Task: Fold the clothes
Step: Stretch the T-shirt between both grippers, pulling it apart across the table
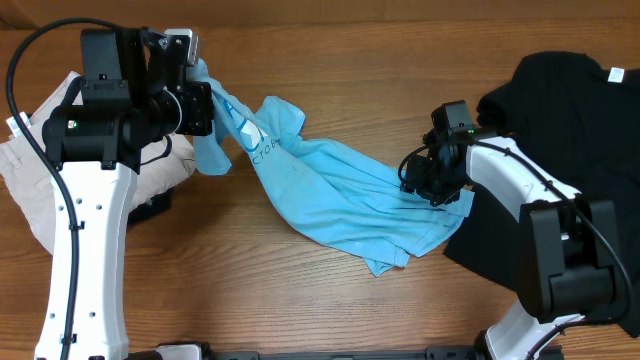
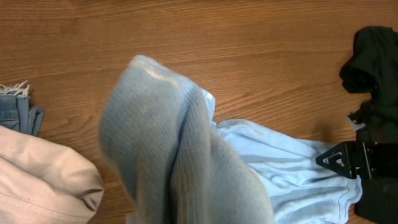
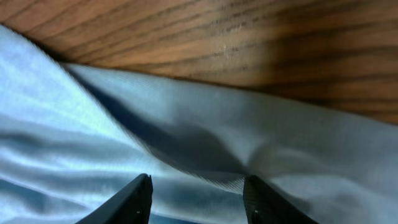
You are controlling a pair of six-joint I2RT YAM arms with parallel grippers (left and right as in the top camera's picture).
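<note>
Spreading is the step in hand, by my reading; no fold has been started.

Right end effector (image 3: 198, 190): released. Its two fingers (image 3: 138, 200) stand apart just above the upper right edge of the blue T-shirt (image 1: 330, 190), with a shadowed crease in the cloth between them. Nothing is pinched yet.

The blue T-shirt lies twisted and rumpled across the middle of the counter (image 1: 330, 60). Its right end touches the wood. Its left end rises off the wood toward the left arm, lettering side up.

Left end effector (image 1: 203, 88): grasping that raised end. In the left wrist view the cloth drapes over the fingers and hides them, so you judge the grip from the way the shirt hangs.

Farther off, the black T-shirt (image 1: 570, 110) lies heaped at the right edge with its white label (image 1: 613, 74) showing, untouched. A beige cloth (image 1: 40, 170) is bunched under the left arm.

Next move, as a judgement: close the right fingers on one layer of that edge, then draw the two arms apart so the shirt pulls flat. Watch that you do not catch the black T-shirt, which lies just beside the right arm.
</note>
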